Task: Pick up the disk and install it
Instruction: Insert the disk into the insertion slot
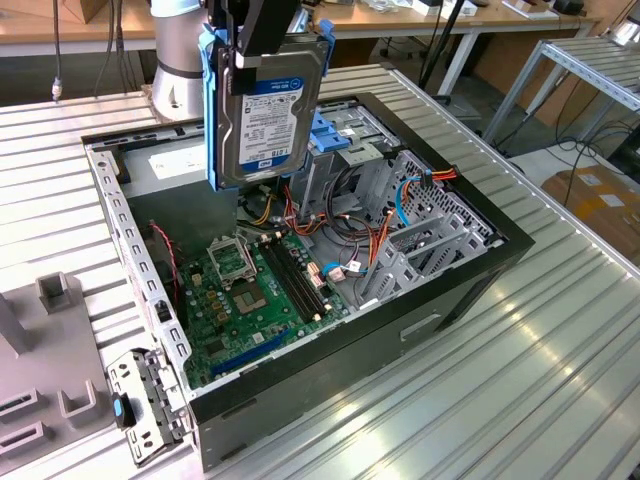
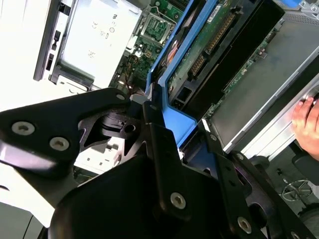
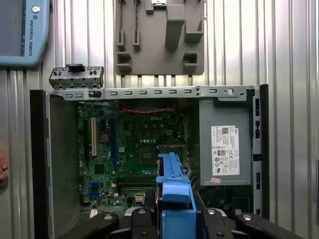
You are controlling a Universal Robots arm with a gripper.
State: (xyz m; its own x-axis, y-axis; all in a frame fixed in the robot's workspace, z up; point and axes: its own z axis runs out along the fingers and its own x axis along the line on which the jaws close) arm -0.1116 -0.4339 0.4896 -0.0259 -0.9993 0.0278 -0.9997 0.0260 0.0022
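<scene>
Disk [image 1: 268, 110], a flat silver-grey hard drive with a white barcode label and a blue plastic carrier along its edges, is held on edge in the air, label towards the exterior view. Black gripper [image 1: 262, 45] is closed on its upper end, with the jaws clamped against the carrier; both wrist views show the blue carrier between the black fingers.

Position: the disk hangs above the open black computer case [image 1: 480, 250], over the end nearest the arm's base. It is just beside the tall grey metal cage with a light-blue latch [image 1: 345, 150] and is not seated in it.

Inside the case lie a green motherboard [image 1: 250, 290] and a grey power-supply box with a white sticker [image 3: 224, 149]. The case rests on a ribbed metal table [image 1: 520, 390]. A person's hand [image 2: 306, 117] shows at the edge of the second wrist view.
</scene>
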